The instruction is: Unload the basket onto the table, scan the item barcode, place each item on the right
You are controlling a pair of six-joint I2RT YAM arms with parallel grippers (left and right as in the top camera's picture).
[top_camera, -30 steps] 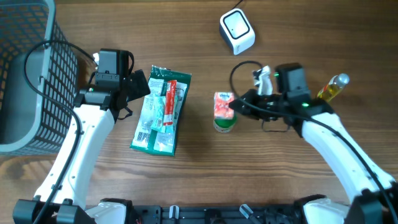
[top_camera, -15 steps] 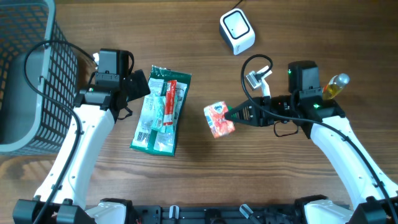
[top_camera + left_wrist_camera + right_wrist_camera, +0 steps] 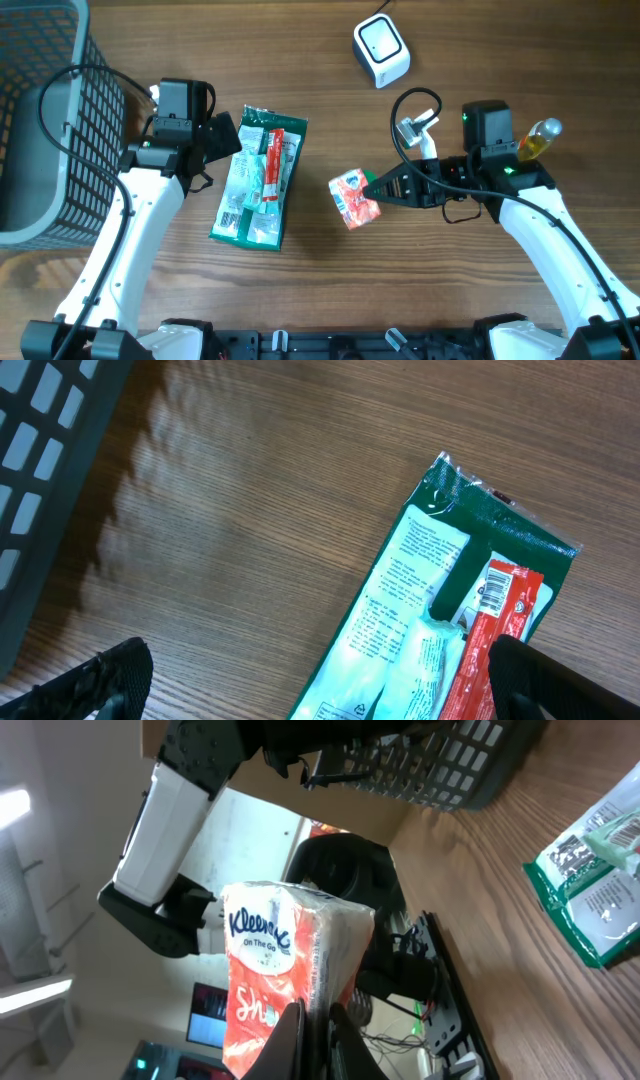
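Note:
The item is an orange and white Kleenex tissue pack (image 3: pixel 354 198). It hangs tilted above the middle of the table, with my right gripper (image 3: pixel 376 187) shut on its edge. In the right wrist view the pack (image 3: pixel 290 960) stands up from the thin seam that my right gripper (image 3: pixel 312 1016) pinches. The white scanner (image 3: pixel 381 50) sits at the back of the table, well away from the pack. My left gripper (image 3: pixel 226 136) is open beside the left edge of a green packet stack (image 3: pixel 258 178), holding nothing. In the left wrist view the packets lie toward the right (image 3: pixel 440 610).
A dark wire basket (image 3: pixel 40 110) fills the far left and shows in the left wrist view's corner (image 3: pixel 40 450). A yellow bottle (image 3: pixel 537 140) lies behind the right arm. A red stick packet (image 3: pixel 273 165) lies on the green stack.
The right gripper has raised the tissue pack off the table, turned it onto its side and carried it slightly toward the front of the table. The left arm has not moved.

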